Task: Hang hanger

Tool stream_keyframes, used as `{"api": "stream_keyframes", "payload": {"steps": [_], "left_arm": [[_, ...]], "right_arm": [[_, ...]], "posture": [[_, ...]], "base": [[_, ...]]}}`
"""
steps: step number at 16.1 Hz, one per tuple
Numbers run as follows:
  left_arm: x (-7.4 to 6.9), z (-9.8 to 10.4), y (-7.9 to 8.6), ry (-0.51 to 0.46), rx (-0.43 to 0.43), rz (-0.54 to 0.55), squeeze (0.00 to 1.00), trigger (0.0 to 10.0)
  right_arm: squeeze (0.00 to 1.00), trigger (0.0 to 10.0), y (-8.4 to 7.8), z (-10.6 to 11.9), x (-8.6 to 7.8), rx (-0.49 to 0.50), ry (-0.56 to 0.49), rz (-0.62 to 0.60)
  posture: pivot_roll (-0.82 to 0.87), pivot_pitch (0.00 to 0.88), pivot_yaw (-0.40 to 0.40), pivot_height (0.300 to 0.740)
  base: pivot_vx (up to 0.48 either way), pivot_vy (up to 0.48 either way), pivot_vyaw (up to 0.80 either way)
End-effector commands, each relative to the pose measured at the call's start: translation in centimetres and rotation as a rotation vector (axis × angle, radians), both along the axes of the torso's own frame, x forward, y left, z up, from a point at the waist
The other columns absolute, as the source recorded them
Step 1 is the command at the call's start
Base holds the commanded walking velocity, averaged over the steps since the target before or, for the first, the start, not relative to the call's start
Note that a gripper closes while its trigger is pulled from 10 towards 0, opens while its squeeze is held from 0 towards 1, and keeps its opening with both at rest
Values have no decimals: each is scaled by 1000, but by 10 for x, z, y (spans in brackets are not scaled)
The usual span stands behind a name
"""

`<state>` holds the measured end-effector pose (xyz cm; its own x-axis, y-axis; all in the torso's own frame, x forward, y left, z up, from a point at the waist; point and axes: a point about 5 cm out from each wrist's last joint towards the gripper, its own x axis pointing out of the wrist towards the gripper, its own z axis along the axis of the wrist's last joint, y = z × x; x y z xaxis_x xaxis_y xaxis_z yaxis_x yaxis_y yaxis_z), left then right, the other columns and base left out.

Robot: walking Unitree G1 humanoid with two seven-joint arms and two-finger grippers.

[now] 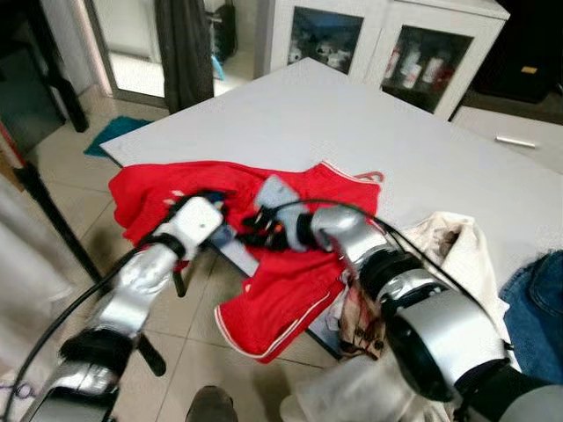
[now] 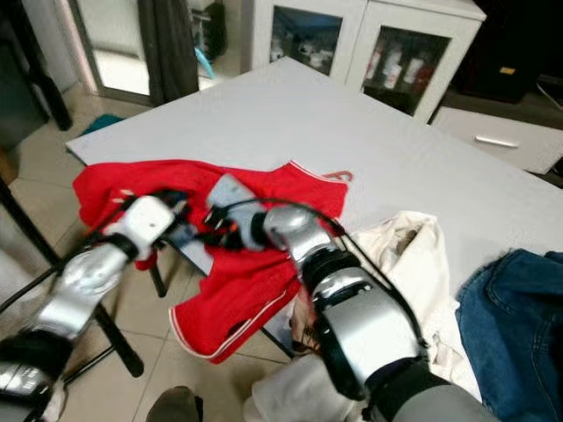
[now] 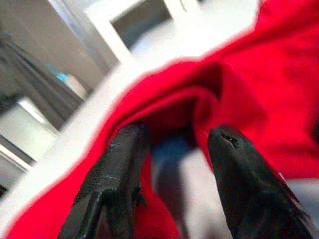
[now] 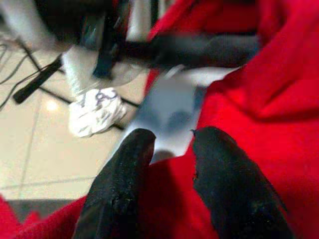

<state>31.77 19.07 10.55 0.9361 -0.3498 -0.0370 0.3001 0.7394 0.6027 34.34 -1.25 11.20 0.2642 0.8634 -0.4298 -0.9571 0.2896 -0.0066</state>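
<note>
A red shirt with white trim (image 1: 290,290) lies on the near left corner of the white table (image 1: 352,123) and hangs over its edge. Both grippers meet at the shirt by that edge. My left gripper (image 1: 220,213) comes in from the left. Its fingers stand open, with a fold of red cloth and something blue between them (image 3: 177,134). My right gripper (image 1: 253,227) faces it, open by a narrow gap over the cloth and a bare patch of table (image 4: 174,134). A blurred black bar (image 4: 199,47) crosses beyond its fingers. I cannot tell whether that is a hanger or the other gripper.
A cream cloth (image 1: 449,246) and blue jeans (image 1: 537,299) lie on the table's near right. A black stand pole (image 1: 53,220) rises at the left. White glass-door cabinets (image 1: 352,35) stand behind the table. A teal cloth (image 1: 114,132) lies on the tiled floor.
</note>
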Motion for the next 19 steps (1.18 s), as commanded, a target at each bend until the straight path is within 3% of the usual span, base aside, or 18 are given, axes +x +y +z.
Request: {"api": "stream_keyframes", "payload": {"steps": [1,4,6,8,11,15,19], "left_arm": [[-2,11,0,-62,-26,-4,0,10000],[-26,13,2,-90,-49,-49,0,10000],[-40,8,-6,-86,-49,-71,0,10000],[-42,9,-11,-99,-66,-68,0,10000],[-45,19,-26,-130,-88,-116,0,10000],[-47,25,-36,-139,-99,-158,0,10000],[-51,28,-41,-139,-103,-168,0,10000]], "right_arm": [[0,10000,2,-3,-2,-44,11,31],[0,10000,27,1,-6,-75,-50,34],[0,10000,47,17,-2,-13,-97,-85],[0,10000,49,27,7,39,-108,-272],[0,10000,39,24,15,33,-81,-459],[0,10000,25,8,16,-49,-39,-576],[0,10000,-26,-5,29,-149,-59,-871]], "posture": [[241,17,-97,740],[267,19,-117,740],[292,23,-135,740],[310,25,-147,740],[316,21,-149,740],[318,20,-148,740],[332,23,-159,740]], "base": [[0,0,0],[0,0,0],[0,0,0],[0,0,0],[0,0,0],[0,0,0],[0,0,0]]}}
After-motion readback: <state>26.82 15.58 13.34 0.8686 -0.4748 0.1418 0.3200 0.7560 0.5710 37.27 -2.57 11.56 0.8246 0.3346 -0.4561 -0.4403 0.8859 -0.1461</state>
